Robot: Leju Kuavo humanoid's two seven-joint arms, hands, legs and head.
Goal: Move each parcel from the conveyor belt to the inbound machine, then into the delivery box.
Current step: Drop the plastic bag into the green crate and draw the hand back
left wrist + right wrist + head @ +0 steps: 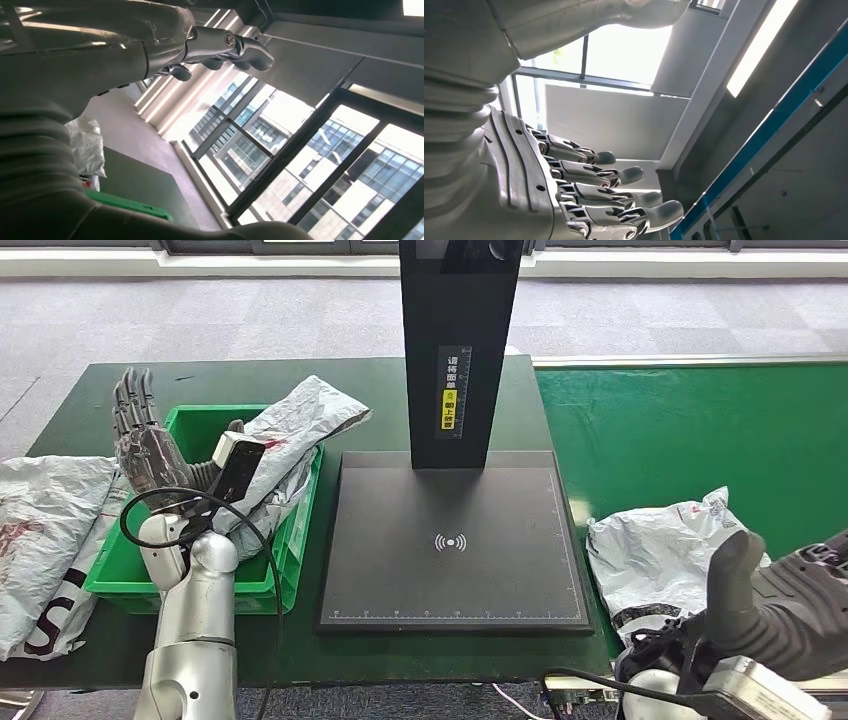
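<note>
Parcel (pixel 660 555) crinkled glossy plastic, probably; delivery box (pixel 190 425) smooth plastic.

Silver tubular left arm (pixel 190 640) looped by a black cable (pixel 160 502); dark grey segmented fingers (pixel 135 425).

Head view: set high, facing forward and down over the dark green table (pixel 300 375), with the black scanner plate (pixel 455 540) central and the conveyor belt (pixel 690 430) along the table's right edge. Left wrist view: close behind the left hand (pixel 220 47), tilted upward toward windows; it shares the green box (pixel 130 205) (pixel 190 430) and a parcel (pixel 85 145) with the head view. Right wrist view: close behind the right hand (pixel 589 190), facing up at the ceiling.
</note>
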